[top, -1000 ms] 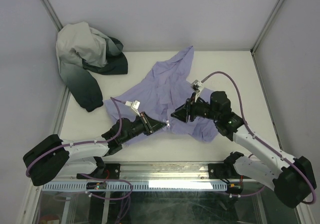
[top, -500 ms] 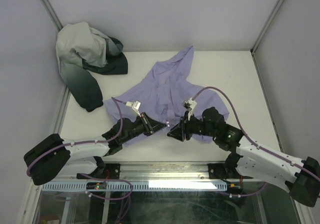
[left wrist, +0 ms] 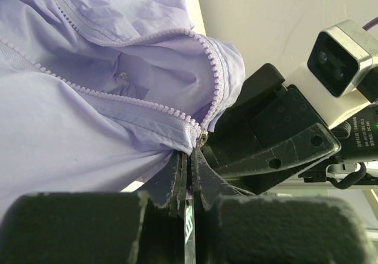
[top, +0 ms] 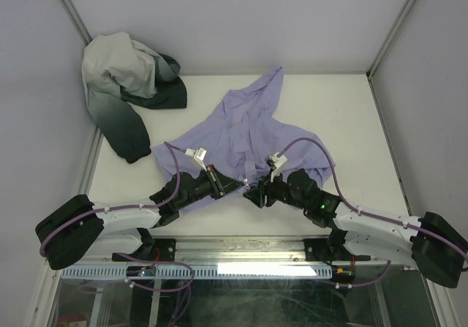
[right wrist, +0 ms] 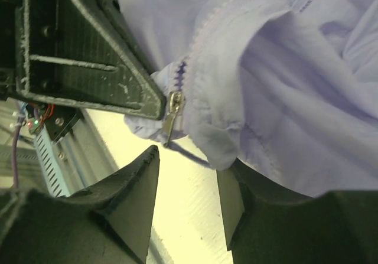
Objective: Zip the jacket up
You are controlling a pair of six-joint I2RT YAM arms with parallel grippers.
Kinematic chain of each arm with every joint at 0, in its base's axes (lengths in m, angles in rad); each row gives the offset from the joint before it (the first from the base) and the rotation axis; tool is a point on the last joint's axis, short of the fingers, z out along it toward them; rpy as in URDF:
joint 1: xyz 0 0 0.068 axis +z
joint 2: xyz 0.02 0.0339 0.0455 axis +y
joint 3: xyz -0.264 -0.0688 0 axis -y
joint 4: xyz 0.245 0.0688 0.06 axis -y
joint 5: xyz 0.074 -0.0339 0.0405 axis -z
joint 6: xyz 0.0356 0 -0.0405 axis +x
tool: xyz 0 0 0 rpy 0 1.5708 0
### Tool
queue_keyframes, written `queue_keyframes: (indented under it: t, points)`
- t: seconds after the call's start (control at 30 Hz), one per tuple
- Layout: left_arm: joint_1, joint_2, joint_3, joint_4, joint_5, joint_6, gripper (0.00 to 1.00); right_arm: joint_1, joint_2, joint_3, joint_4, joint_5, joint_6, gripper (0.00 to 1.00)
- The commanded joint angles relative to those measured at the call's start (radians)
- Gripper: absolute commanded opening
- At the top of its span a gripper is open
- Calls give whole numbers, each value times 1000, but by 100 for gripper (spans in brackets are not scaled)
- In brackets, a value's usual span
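The lavender jacket [top: 248, 126] lies wrinkled on the white table, its zipper open and running up from the near hem. My left gripper [top: 240, 185] is shut on the jacket's hem [left wrist: 177, 135] right at the zipper's bottom end, beside the metal slider [left wrist: 202, 137]. My right gripper [top: 254, 192] is open, and its tips face the left gripper. In the right wrist view the zipper pull [right wrist: 172, 114] hangs just beyond my open right gripper [right wrist: 188, 170], not between the fingers. The left finger [right wrist: 88, 57] sits close beside it.
A white-and-dark-green garment [top: 128, 85] is heaped in the far left corner. Grey walls close in the table on three sides. The metal rail [top: 241, 248] runs along the near edge just below both grippers.
My right arm has swung left and toward the near edge, off the jacket's middle, bringing its open gripper up to the zipper's bottom end. The left arm has barely moved.
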Motion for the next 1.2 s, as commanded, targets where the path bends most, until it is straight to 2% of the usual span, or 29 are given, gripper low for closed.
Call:
queue_keyframes:
  t: [0.0,0.13,0.5,0.57,0.7,0.77,1.0,1.03,1.17]
  points:
    - [8,-2,19,51,25,-15,0,7,19,-21,178,112,-25,47]
    - [8,1,21,56,31,-18,0,7,29,-50,240,113,-28,47]
    - [8,21,27,68,40,-24,0,7,107,-50,342,-18,-44,36]
    - [8,24,26,70,41,-26,0,7,124,-45,346,-25,-45,33]
    - [8,23,26,64,37,-22,0,7,117,-46,327,-30,-42,16]
    - [8,20,26,54,34,-14,0,7,92,-38,290,-32,-39,9]
    - [7,7,36,-56,-14,61,0,5,20,92,-9,-32,-39,9]
    - [5,3,36,-74,-24,72,0,5,22,117,-49,-102,-27,0]
    - [-4,-18,38,-129,-57,117,0,-3,46,215,-190,-151,-8,0]
